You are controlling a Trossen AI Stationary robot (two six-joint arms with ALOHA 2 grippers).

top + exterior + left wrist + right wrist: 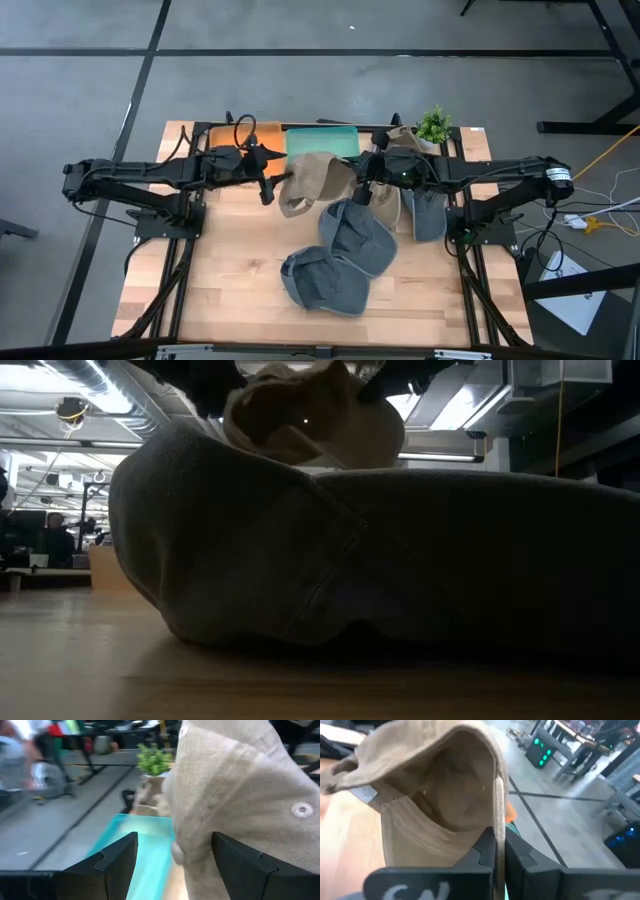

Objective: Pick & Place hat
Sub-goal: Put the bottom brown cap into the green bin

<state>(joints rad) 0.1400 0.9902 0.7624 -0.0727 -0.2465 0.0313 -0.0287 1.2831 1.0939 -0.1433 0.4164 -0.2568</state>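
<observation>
A beige hat [315,180] hangs in the air over the middle of the table, between my two grippers. In the low view the beige hat [310,415] shows above a grey hat [380,560] that lies on the wood. My right gripper [362,190] is shut on the beige hat's right side, and the hat's hollow inside [445,800] faces it. My left gripper [268,186] stands open at the hat's left side. In the left wrist view the crown [240,795] fills the space just past my open left gripper [172,862]. My left gripper: I cannot tell whether its fingers [245,865] touch the crown. My right gripper pinches the rim of the hat's opening [498,810] between its two fingers. They come nearly level from the table's right side. The hat is lifted clear of the table, with its opening turned toward the gripper.
Two grey hats [355,240] [325,285] lie overlapping on the near middle of the table. Another grey hat [427,215] and a beige one [392,205] lie under the right arm. A teal tray [322,140], an orange tray [240,132] and a small plant [433,125] stand along the far edge.
</observation>
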